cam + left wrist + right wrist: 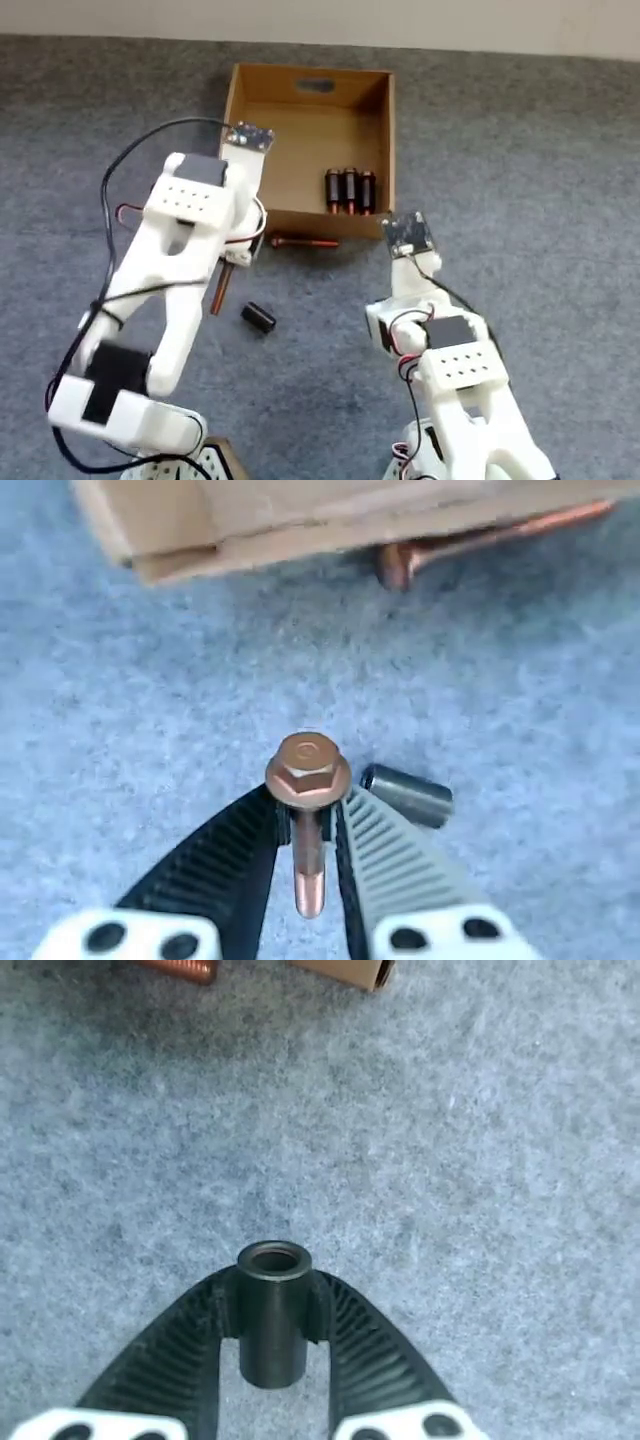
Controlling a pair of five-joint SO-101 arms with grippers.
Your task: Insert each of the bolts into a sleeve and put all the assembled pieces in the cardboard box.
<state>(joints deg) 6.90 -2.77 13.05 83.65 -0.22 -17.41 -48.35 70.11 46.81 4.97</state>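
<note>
Copper bolt (308, 830) is pinched under its head by the left gripper (310, 805), near the box (250, 525). The right gripper (272, 1300) clamps a black sleeve (272, 1335). Looks like stiff, slick metal, so I'd hold mid-body.

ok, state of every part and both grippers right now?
left gripper: shut on held bolt
held bolt: no sleeve on it
right gripper: shut on held sleeve
held sleeve: empty
loose sleeve: lying down, empty
cardboard box: open, three assembled pieces inside
loose bolt: lying outside the box's front wall
</note>
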